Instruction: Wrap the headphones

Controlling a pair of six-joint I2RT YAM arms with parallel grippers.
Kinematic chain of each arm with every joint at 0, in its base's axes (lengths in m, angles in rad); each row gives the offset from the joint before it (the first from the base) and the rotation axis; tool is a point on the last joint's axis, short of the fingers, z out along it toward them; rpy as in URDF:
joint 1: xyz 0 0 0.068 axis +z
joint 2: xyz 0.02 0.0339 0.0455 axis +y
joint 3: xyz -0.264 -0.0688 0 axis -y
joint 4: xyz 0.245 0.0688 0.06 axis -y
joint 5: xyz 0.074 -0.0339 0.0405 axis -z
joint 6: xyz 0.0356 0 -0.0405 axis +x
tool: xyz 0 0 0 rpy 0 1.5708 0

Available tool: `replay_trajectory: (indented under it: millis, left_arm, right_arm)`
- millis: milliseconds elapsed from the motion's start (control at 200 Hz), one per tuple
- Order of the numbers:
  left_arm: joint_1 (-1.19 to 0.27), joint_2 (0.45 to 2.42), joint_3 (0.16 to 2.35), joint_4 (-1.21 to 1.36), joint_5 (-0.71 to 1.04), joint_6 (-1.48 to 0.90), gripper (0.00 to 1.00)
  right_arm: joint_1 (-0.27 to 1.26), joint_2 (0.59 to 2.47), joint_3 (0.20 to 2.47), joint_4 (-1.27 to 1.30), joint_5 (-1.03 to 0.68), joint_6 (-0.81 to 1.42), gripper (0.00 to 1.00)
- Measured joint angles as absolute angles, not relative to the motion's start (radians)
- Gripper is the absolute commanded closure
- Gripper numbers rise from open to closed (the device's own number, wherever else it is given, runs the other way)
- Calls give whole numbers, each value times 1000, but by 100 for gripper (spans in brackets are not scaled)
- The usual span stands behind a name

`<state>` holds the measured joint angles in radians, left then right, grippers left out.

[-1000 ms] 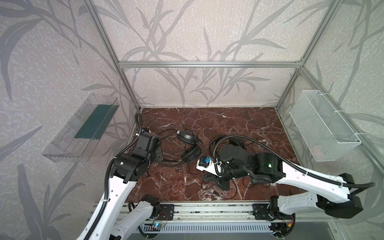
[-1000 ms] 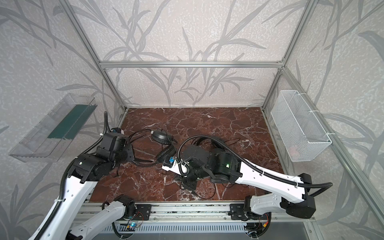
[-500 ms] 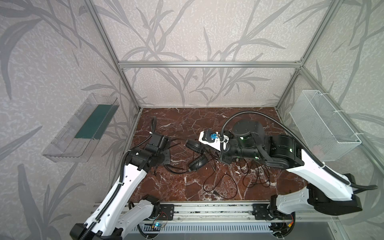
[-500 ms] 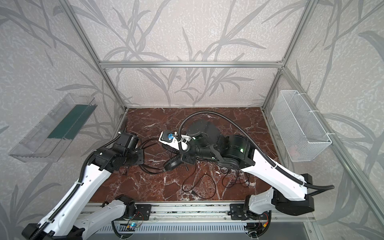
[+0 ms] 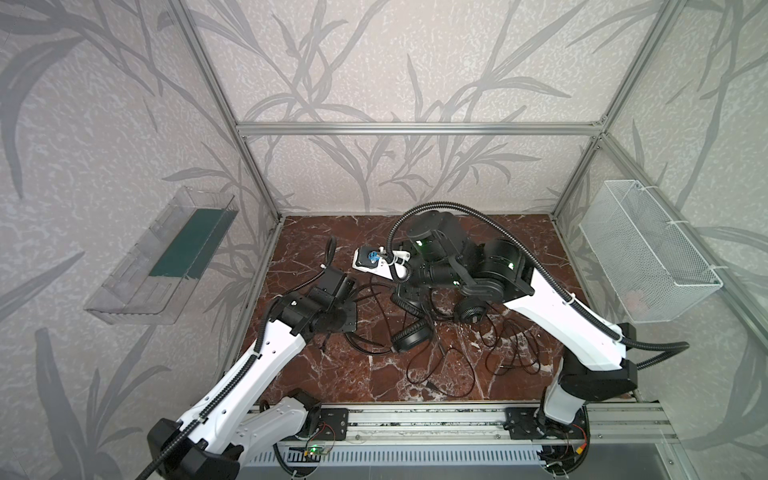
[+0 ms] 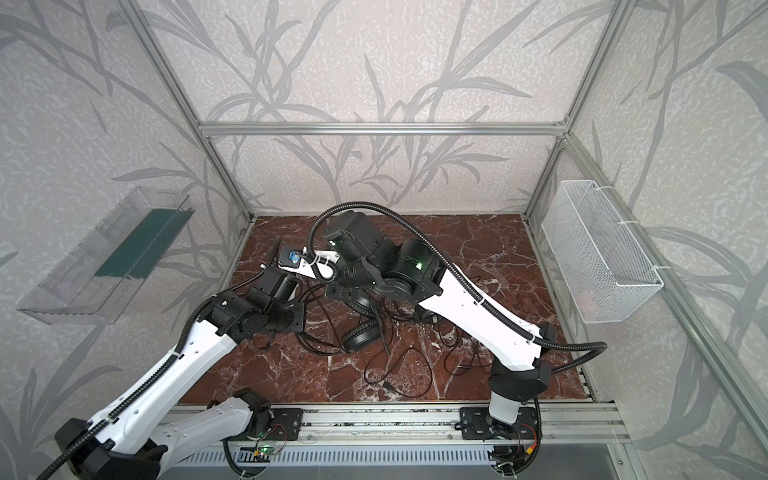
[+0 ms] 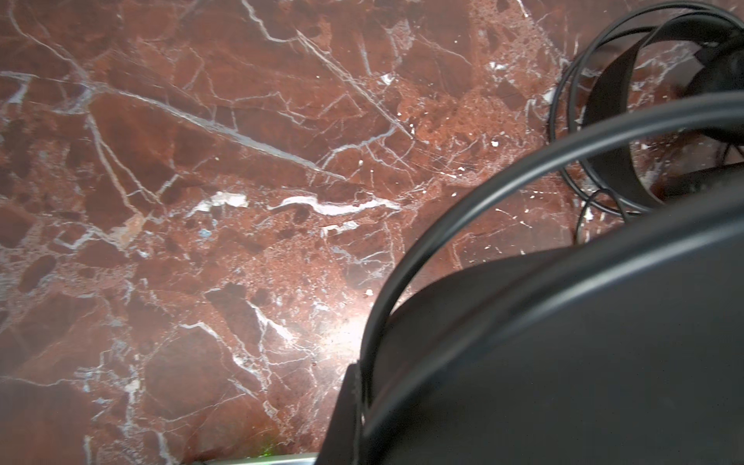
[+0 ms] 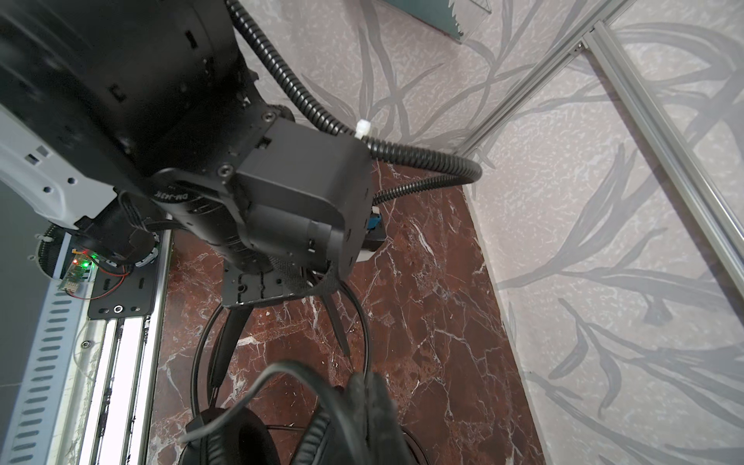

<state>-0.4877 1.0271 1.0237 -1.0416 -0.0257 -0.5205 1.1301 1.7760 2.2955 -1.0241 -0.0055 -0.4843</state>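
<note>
A red-brown marble tabletop (image 5: 332, 374) veined in white sits inside an aluminium-framed booth papered with grey leaf-patterned walls. Two black over-ear headphones (image 5: 409, 337) with round padded earcups and thin wire headbands lie tangled mid-table, their long thin black cables (image 5: 449, 374) looping toward the front rail. In both top views the left hand (image 5: 347, 309) hangs low beside the headband wires, its jaws closed; whether it pinches a wire cannot be told. The right hand (image 5: 405, 297), also closed, reaches across the middle over the upper earcup; its grip is hidden beneath the arm. A clear plastic bin (image 5: 166, 257) and a white wire-mesh basket (image 5: 648, 253) hang on opposite walls.
</note>
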Motion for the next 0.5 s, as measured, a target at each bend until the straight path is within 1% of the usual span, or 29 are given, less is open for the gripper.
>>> replay_trajectory:
  millis: [100, 240, 370, 500]
  left_arm:
    - [-489, 1020, 1024, -1037, -23, -546, 100]
    - [-455, 1018, 1024, -1039, -3, -573, 100]
    - [-336, 1010, 1024, -1037, 86, -590, 100]
    - [-205, 1006, 1024, -1028, 202, -617, 100]
  right_arm:
    - [1157, 1819, 2348, -1045, 6, -499, 100]
    - [1232, 1826, 2346, -1074, 31, -522, 100]
    - [1283, 1812, 2312, -1083, 48, -533, 100]
    - [1290, 1793, 2276, -1084, 56, -532, 100]
